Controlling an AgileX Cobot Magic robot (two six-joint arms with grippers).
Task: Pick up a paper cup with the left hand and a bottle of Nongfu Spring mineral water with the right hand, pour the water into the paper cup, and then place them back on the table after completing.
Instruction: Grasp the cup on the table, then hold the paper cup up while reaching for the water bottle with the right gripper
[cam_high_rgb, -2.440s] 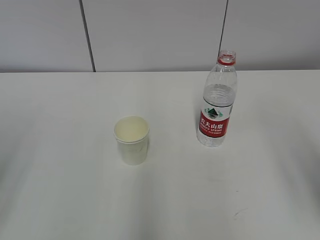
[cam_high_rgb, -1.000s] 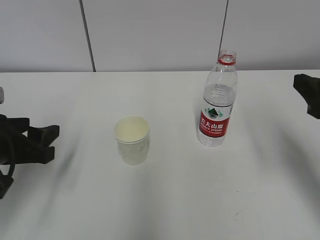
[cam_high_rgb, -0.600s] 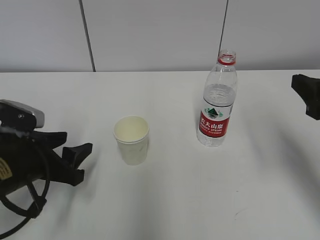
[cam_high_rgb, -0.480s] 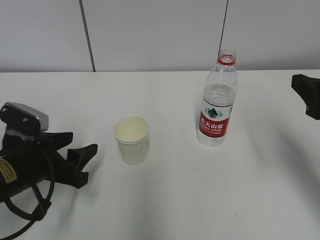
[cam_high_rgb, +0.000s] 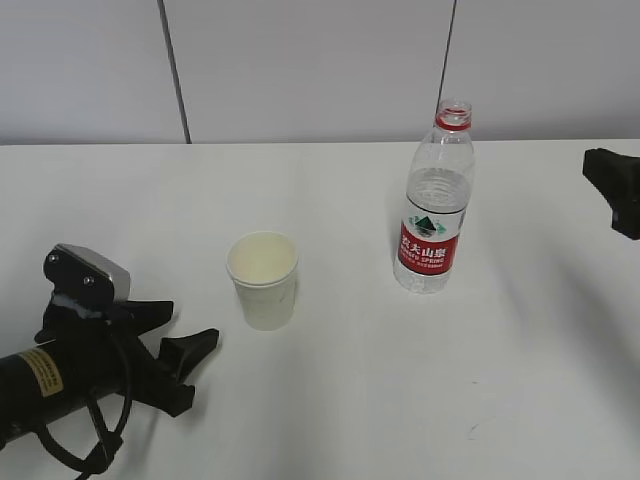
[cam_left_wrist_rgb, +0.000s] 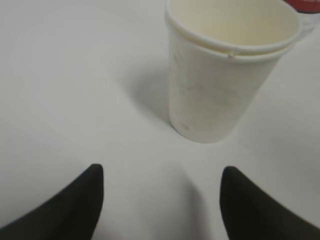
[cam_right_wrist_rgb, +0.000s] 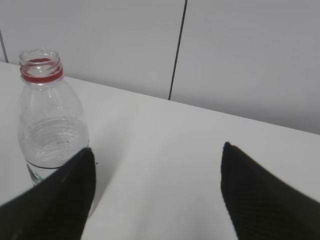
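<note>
A white paper cup (cam_high_rgb: 263, 281) stands upright and empty on the white table (cam_high_rgb: 340, 400); it also shows in the left wrist view (cam_left_wrist_rgb: 225, 70). The uncapped Nongfu Spring bottle (cam_high_rgb: 435, 205), red label, partly filled with clear water, stands to its right; it also shows in the right wrist view (cam_right_wrist_rgb: 50, 122). My left gripper (cam_high_rgb: 185, 345), on the yellow-stickered arm, is open and empty, a short way left of the cup. In the left wrist view the left gripper (cam_left_wrist_rgb: 162, 172) has wide jaws. My right gripper (cam_right_wrist_rgb: 157, 152) is open and empty; only its tip (cam_high_rgb: 612, 185) shows at the right edge.
A grey panelled wall (cam_high_rgb: 320, 70) with dark seams runs behind the table's far edge. The cup and bottle stand about a hand's width apart.
My left arm has come in from the left edge and moved right and forward toward the cup. The right gripper tip entered at the right edge and has held still. Cup and bottle have not moved.
</note>
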